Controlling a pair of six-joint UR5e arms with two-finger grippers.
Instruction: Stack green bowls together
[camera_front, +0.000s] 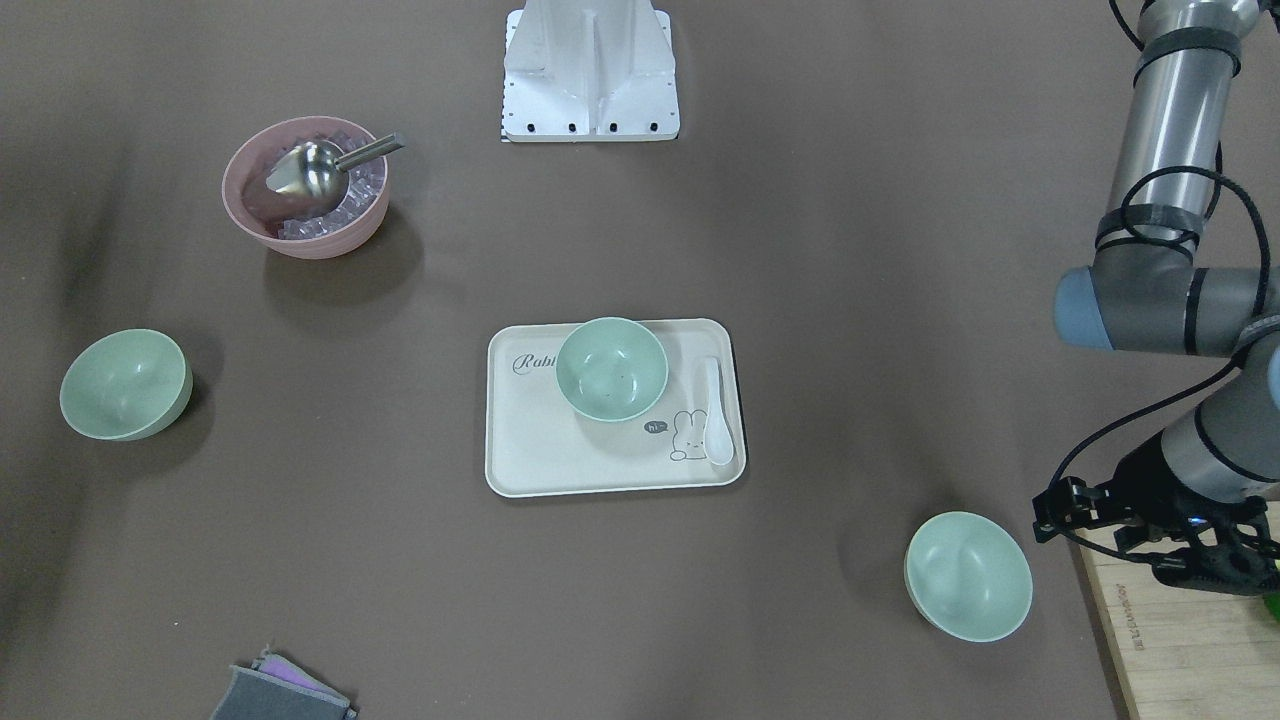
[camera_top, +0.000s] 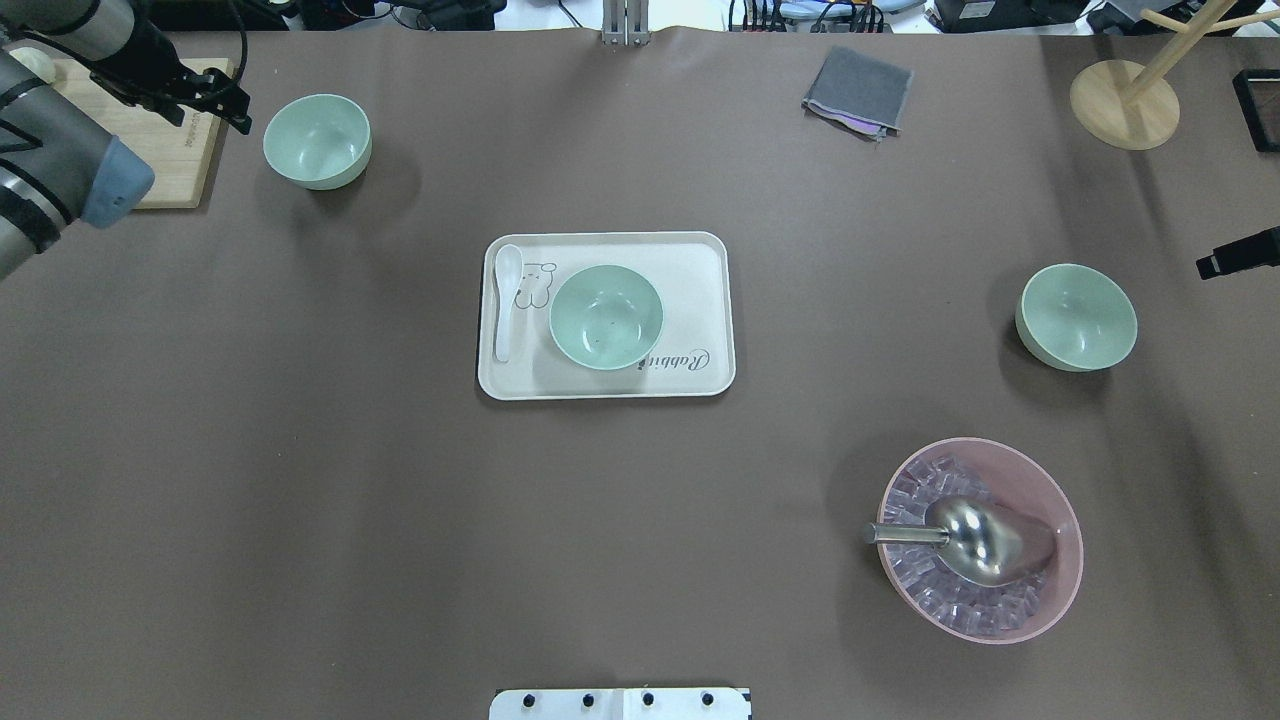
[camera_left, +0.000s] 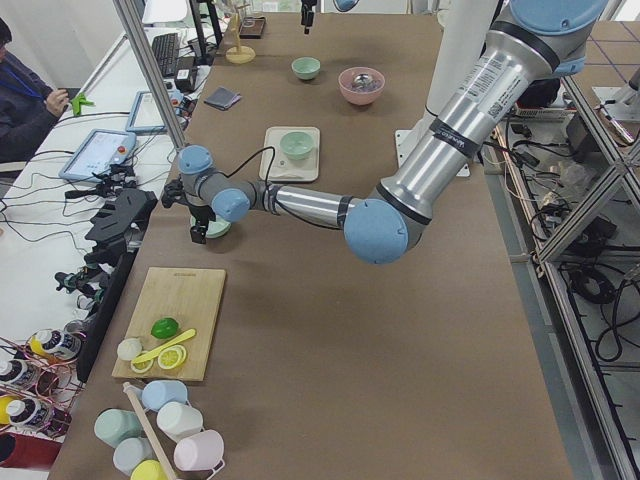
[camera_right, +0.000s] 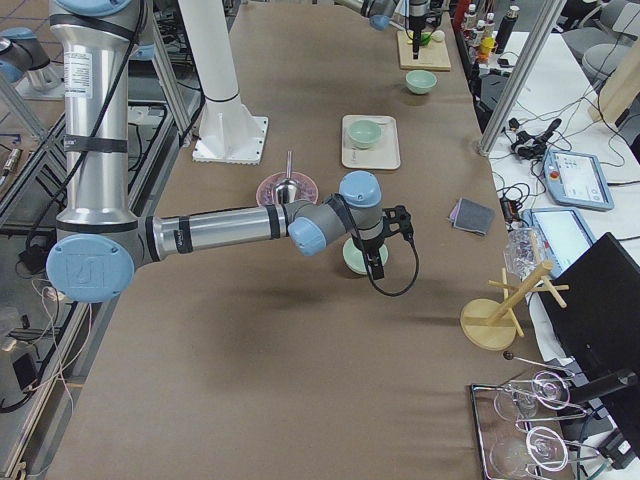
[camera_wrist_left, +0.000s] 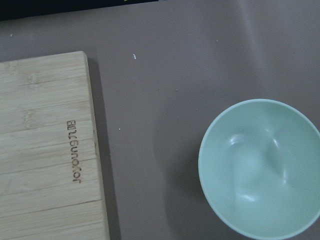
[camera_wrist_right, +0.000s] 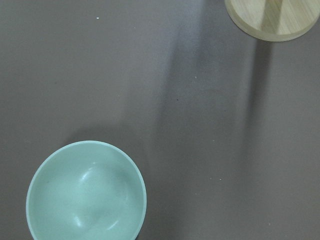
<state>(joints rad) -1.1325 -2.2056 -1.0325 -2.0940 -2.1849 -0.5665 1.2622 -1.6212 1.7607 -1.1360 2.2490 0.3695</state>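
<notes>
Three pale mint-green bowls stand upright and apart. One bowl (camera_top: 606, 316) sits on the cream tray (camera_top: 700, 300) at the table's middle. A second bowl (camera_top: 317, 141) stands at the far left; it also shows in the left wrist view (camera_wrist_left: 260, 167). The third bowl (camera_top: 1076, 316) stands at the right; it also shows in the right wrist view (camera_wrist_right: 86, 192). My left gripper (camera_top: 235, 110) hovers just left of the second bowl, holding nothing. My right gripper (camera_top: 1228, 260) shows only partly at the right edge, beside the third bowl. Both grippers are open.
A pink bowl (camera_top: 1050, 590) with ice cubes and a metal scoop (camera_top: 975, 535) stands at the near right. A white spoon (camera_top: 507, 300) lies on the tray. A wooden board (camera_top: 170, 150) lies far left, a grey cloth (camera_top: 857, 90) and a wooden stand (camera_top: 1125, 105) at the back.
</notes>
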